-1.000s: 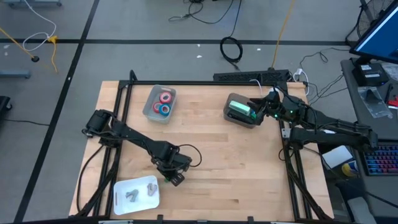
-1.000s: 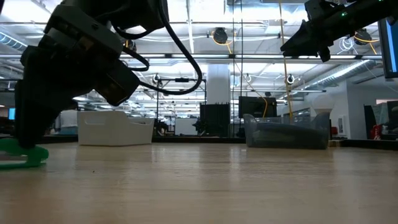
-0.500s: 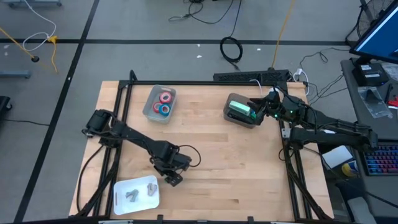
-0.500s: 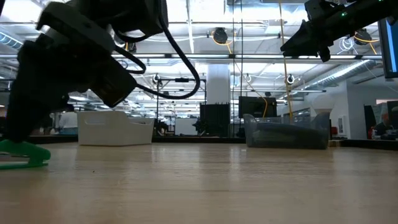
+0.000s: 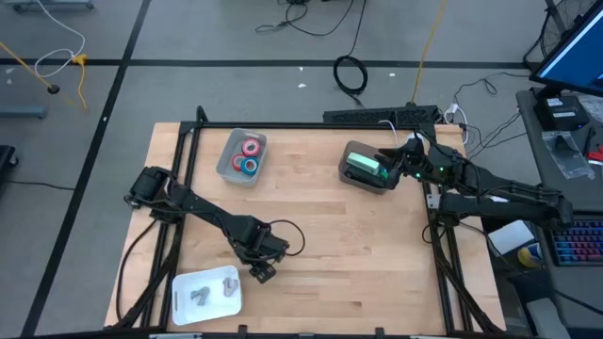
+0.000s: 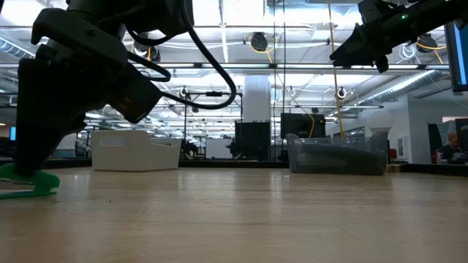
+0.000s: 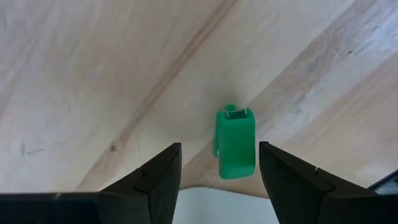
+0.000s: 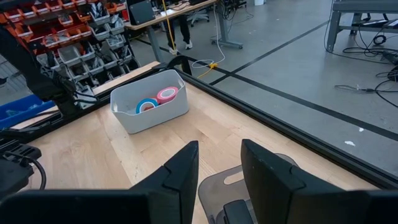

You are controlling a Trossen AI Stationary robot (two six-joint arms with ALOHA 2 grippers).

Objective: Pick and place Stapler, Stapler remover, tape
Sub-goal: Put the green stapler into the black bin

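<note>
Nearest edge of the surface (image 5: 320,235): a white tray (image 5: 187,282) holds two small grey items (image 5: 200,297). They are too small to tell which way they point.

Just beside the tray, on its right, your left hand (image 5: 262,272) hangs low over the wood with its fingers (image 7: 155,177) part open. Nothing is gripped.

A small green piece (image 7: 236,146) lies flat on the bare wood between the two fingertips, clear of both. Its long axis runs straight out from the wrist, parallel to the fingers. The end with the metal clip points away from the hand, and the plain end lies toward the tray's white edge. You cannot tell from these views whether it is the stapler or the remover. In the low view it lies flat on the surface, under the hand.

Farther back, on the left: a grey tub (image 5: 226,162) holds the tape, two red rolls (image 5: 252,147) and a blue roll (image 5: 248,166) lying flat, holes up.

Back right: a dark bin (image 5: 350,179) holds a green stapler (image 5: 366,167), its long axis roughly across the surface.

Your right hand (image 5: 400,162) sits over that bin's right edge, with a narrow gap between its fingers (image 8: 180,180). It points across the surface toward the tape tub.
</note>
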